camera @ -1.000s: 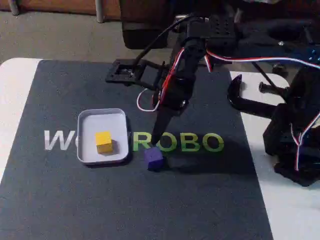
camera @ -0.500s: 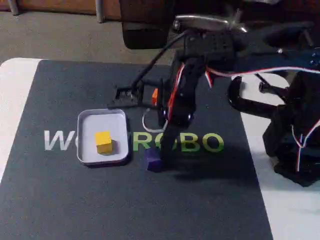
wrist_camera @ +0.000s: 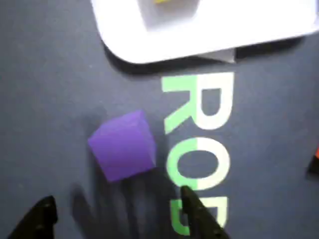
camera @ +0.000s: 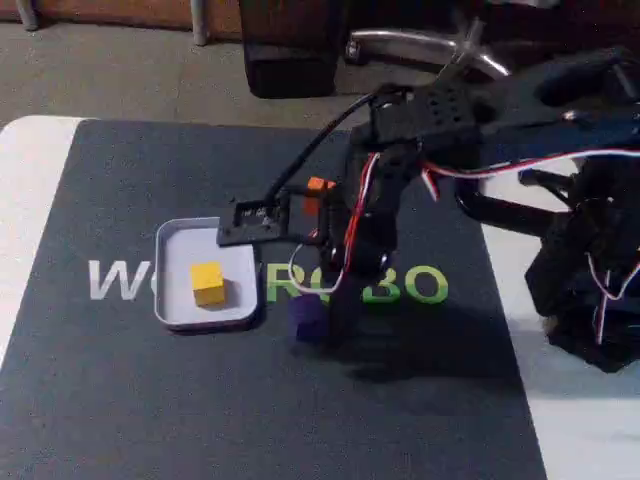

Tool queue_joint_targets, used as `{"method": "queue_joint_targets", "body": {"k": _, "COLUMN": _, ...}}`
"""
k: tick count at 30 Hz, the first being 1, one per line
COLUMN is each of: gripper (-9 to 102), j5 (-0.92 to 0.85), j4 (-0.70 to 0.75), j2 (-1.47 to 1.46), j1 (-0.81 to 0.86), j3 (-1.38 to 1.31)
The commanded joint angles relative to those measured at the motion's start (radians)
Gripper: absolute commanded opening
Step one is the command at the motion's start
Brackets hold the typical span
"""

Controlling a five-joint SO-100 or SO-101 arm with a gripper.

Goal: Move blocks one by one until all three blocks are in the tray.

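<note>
One small matte purple cube (wrist_camera: 123,145) sits on dark mat (camera: 130,400) beside shallow white tin tray (camera: 178,312) | black claw (wrist_camera: 117,219) spread open, empty, just short of it | yellow cube (camera: 208,283) inside tray.

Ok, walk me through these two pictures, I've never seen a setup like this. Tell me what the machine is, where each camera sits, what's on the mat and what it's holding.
The machine is a small black robot arm with red and white wires, ending in a two-finger gripper. One picture comes from a fixed camera looking at the table from in front and above. The other comes from a camera riding on the arm's wrist, looking down past the gripper's two dark fingertips.

On the dark mat with green lettering lies a white tray with a yellow block inside. A purple block sits on the mat beside the tray, not in it. An orange block peeks out behind the arm.

The gripper is open and holds nothing; the purple block lies just ahead of its fingertips.
</note>
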Motion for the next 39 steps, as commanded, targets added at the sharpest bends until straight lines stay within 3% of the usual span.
{"method": "queue_joint_targets", "body": {"k": 1, "gripper": 29, "j5": 0.032, "j4": -0.002, "j2": -0.04, "j1": -0.009, "j3": -0.101}}
{"method": "queue_joint_targets", "body": {"k": 7, "gripper": 29, "j5": 0.067, "j4": 0.0, "j2": -0.161, "j1": -0.02, "j3": -0.229}}
{"method": "queue_joint_targets", "body": {"k": 24, "gripper": 26, "j5": 0.06, "j4": -0.012, "j2": -0.221, "j1": 0.015, "j3": -0.239}}
{"method": "queue_joint_targets", "body": {"k": 39, "gripper": 9, "j5": 0.064, "j4": -0.015, "j2": -0.229, "j1": 0.014, "j3": -0.244}}
